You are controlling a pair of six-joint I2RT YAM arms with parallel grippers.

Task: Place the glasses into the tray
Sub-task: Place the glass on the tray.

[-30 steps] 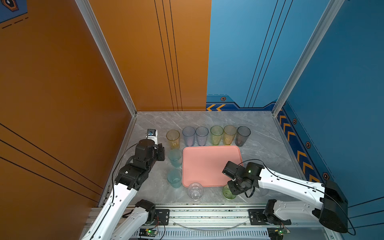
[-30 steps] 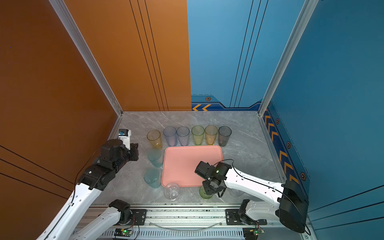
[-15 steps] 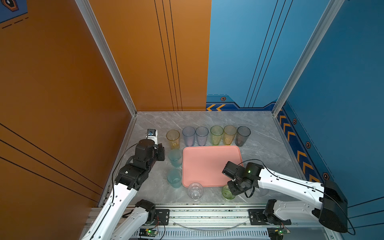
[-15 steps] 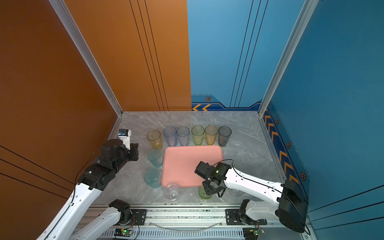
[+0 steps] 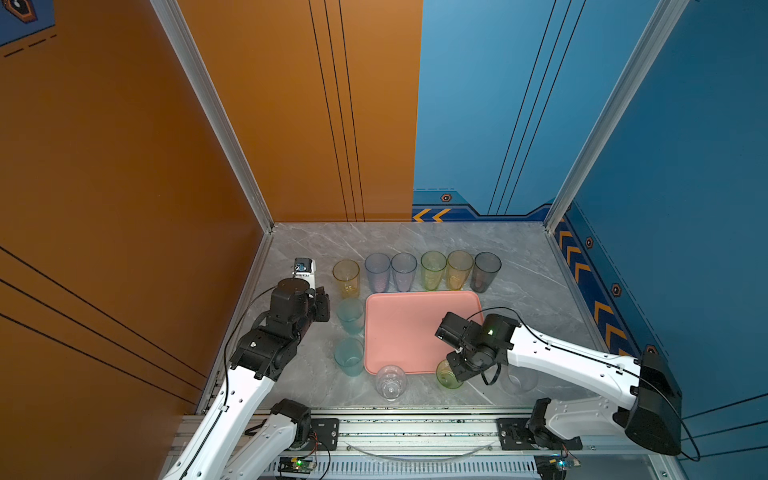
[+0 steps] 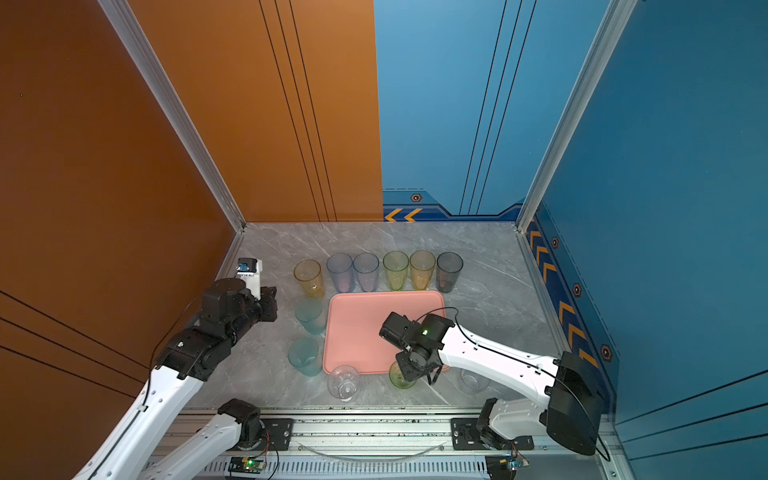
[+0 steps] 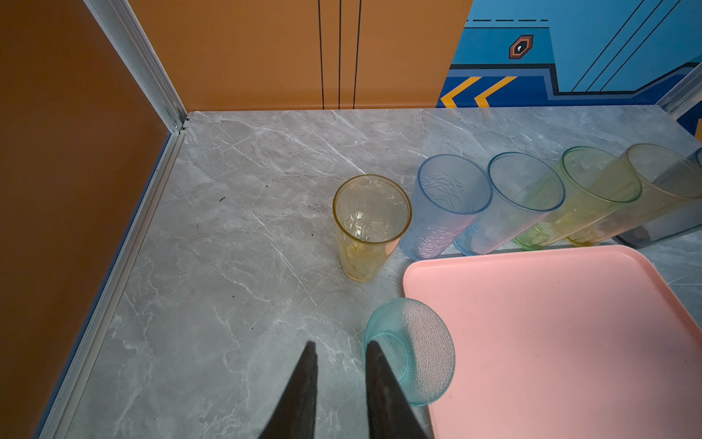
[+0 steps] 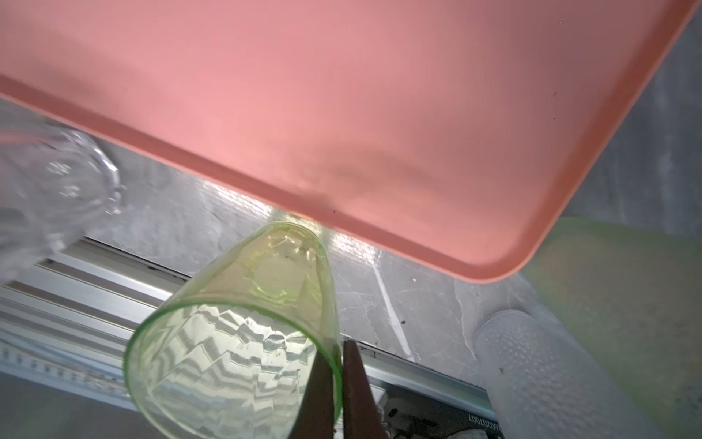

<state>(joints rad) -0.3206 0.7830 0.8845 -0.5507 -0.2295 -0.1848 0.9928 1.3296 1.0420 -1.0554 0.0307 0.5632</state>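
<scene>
W/ the right pincer pinched shut on the rim of the green glass, just off the counter by the near edge of the tray, the glass is best lifted straight, kept upright & cleared over the low rim.

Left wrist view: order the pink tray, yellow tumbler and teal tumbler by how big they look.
1. pink tray, clearly largest.
2. yellow tumbler and teal tumbler: about alike; the teal one is nearer the camera, so unranked.
</scene>
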